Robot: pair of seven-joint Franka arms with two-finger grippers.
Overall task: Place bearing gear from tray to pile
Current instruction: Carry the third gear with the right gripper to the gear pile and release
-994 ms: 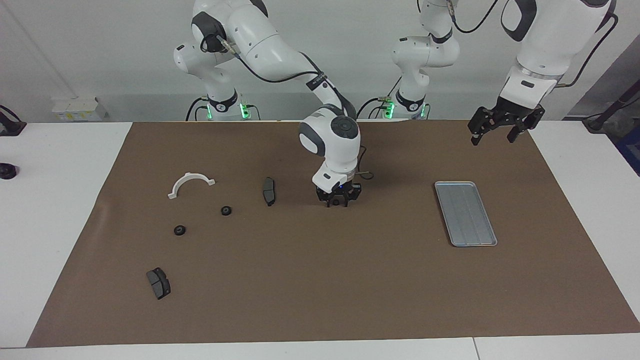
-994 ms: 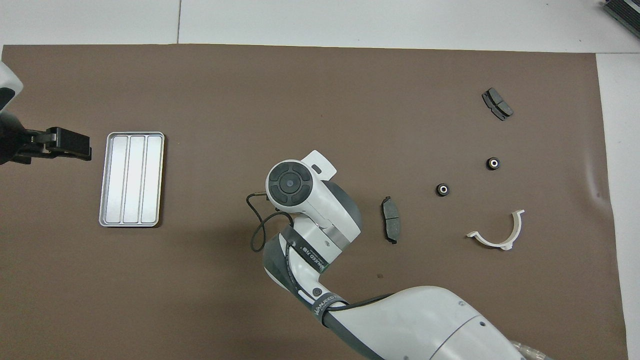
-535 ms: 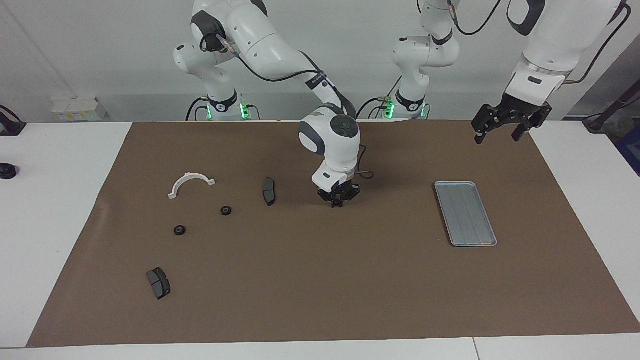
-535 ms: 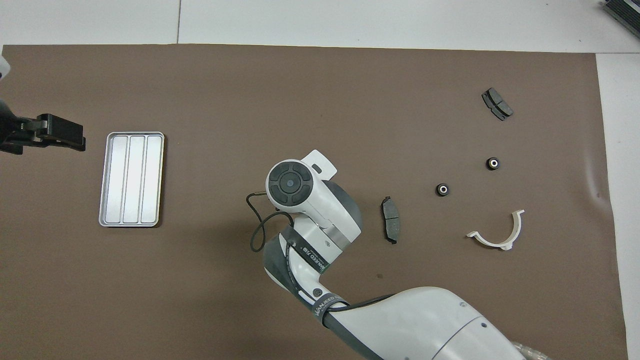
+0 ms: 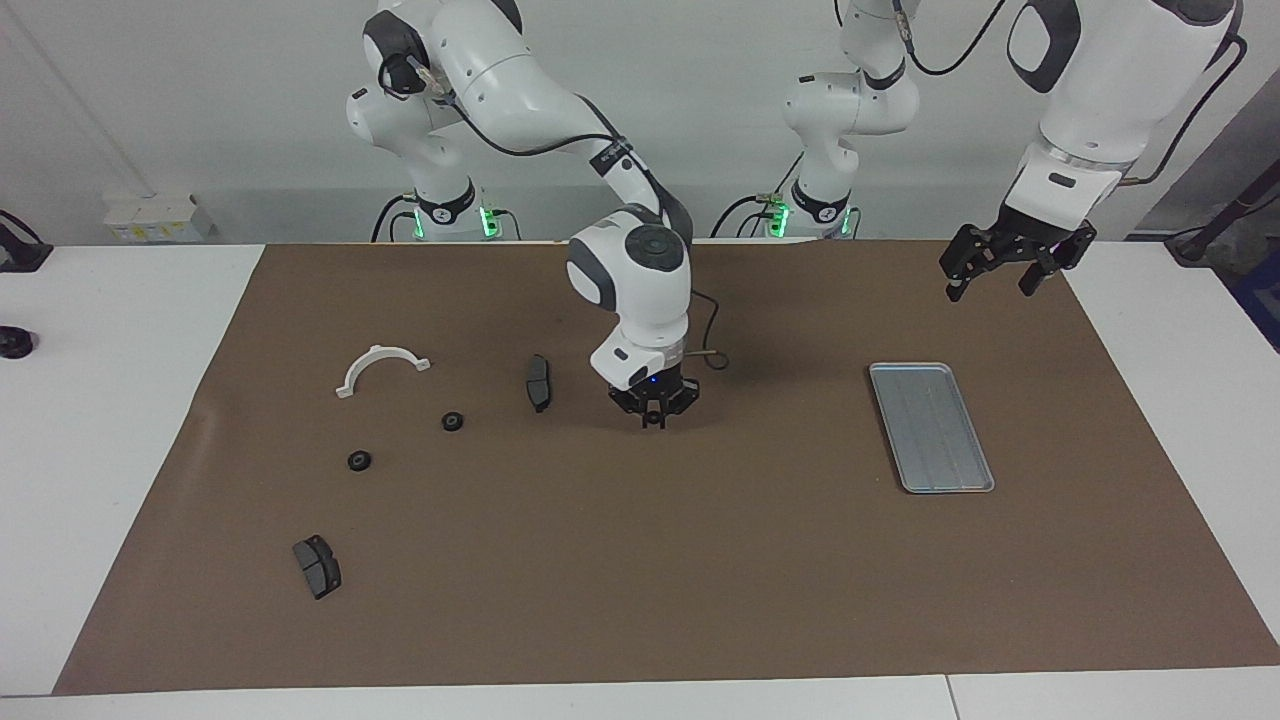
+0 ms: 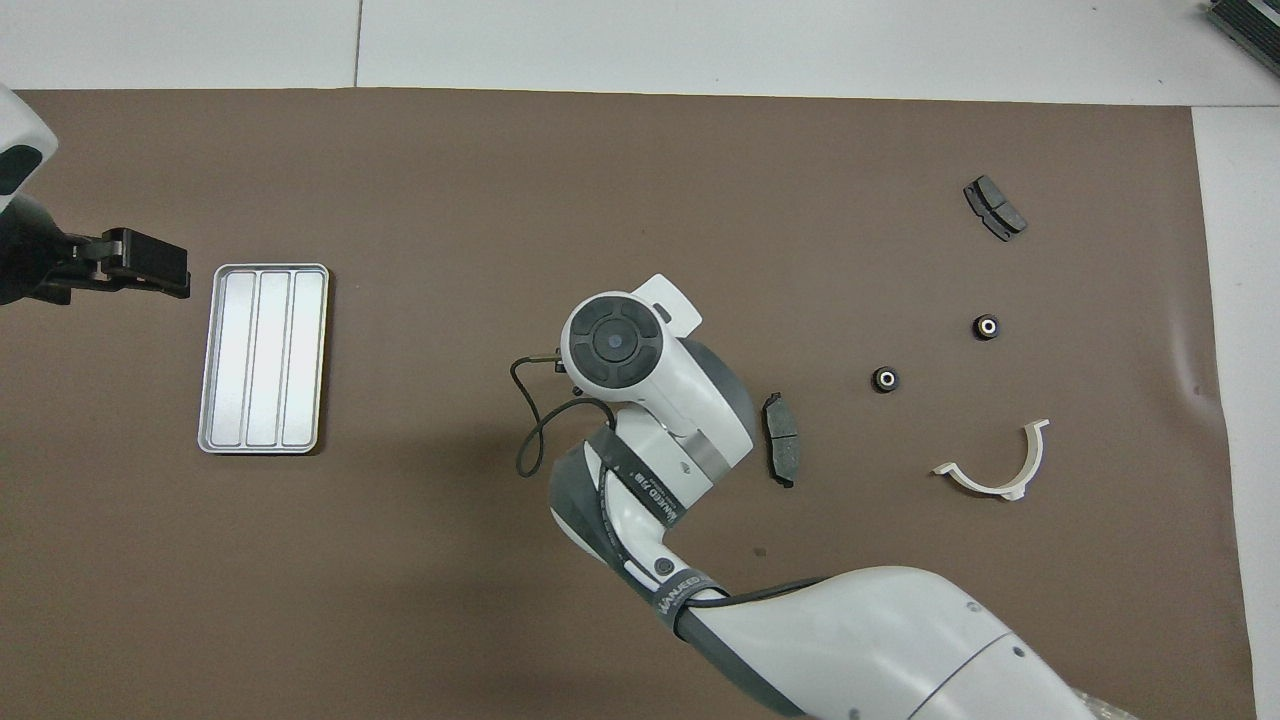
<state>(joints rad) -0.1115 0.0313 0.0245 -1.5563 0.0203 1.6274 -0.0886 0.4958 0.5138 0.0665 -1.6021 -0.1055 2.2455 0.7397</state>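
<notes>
Currently two small black round metal bearing gears [image 5: 452, 421] are lying beside the white half-ring bracket [image 5: 383, 368], well apart from the flat silver-grey ridged tray [image 5: 930, 425], with the right gripper [image 5: 652, 420] hanging pinched shut between them and the tray, nothing visible in it, and the left gripper [image 5: 1005, 272] waiting wide near the tray; the gears are probably hard, light and roll-prone, so pinching across the rim.

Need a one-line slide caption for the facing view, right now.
Right gripper shut low over the mat beside a brake pad; tray empty; left gripper open.

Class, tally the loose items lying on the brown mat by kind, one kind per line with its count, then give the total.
Metal tray: 1
Brake pads: 2
Small round gears: 2
White half-ring bracket: 1
Total: 6
</notes>
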